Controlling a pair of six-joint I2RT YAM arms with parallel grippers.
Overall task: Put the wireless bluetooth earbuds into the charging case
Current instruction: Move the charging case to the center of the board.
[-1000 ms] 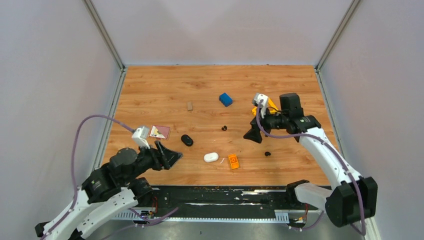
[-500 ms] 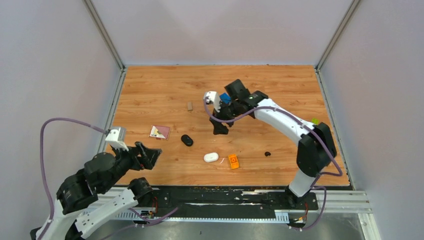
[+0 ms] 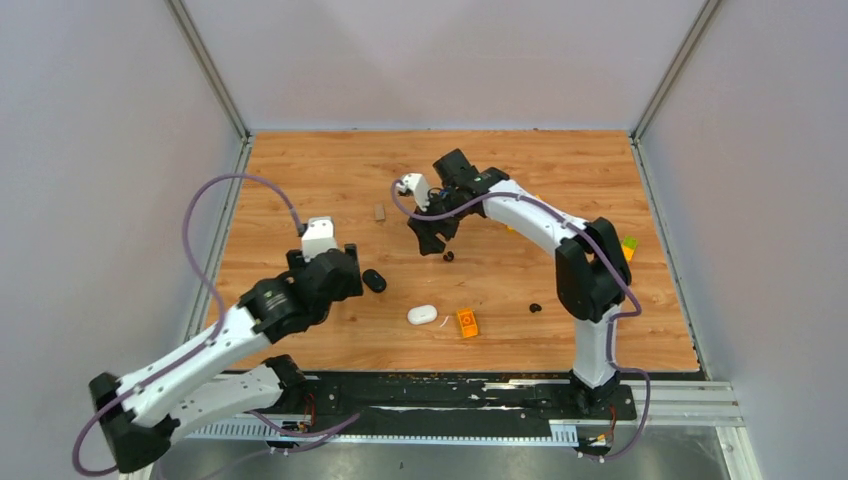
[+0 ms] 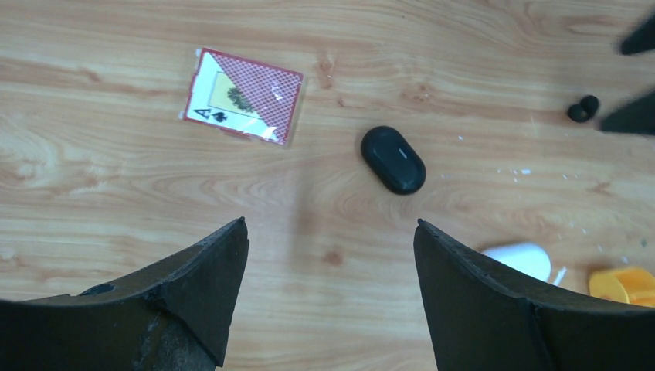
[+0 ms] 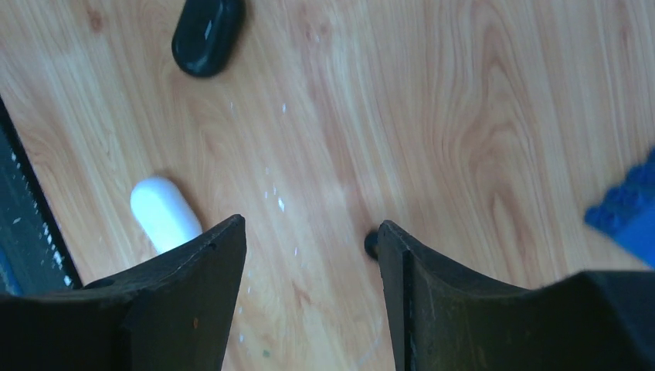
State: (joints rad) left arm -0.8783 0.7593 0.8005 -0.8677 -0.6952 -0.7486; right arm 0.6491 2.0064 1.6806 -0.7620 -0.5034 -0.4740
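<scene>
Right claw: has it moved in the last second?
Yes. The right gripper swung left across the table, from well right of the small black earbud to almost over it.

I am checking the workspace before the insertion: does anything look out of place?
One earbud lies loose by the right gripper, the other earbud near the orange block, far apart. Both belong in the charging case, which looks shut.

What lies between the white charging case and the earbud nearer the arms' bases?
An orange block sits between the charging case and that earbud, closer to the case. The top external view shows it.
</scene>
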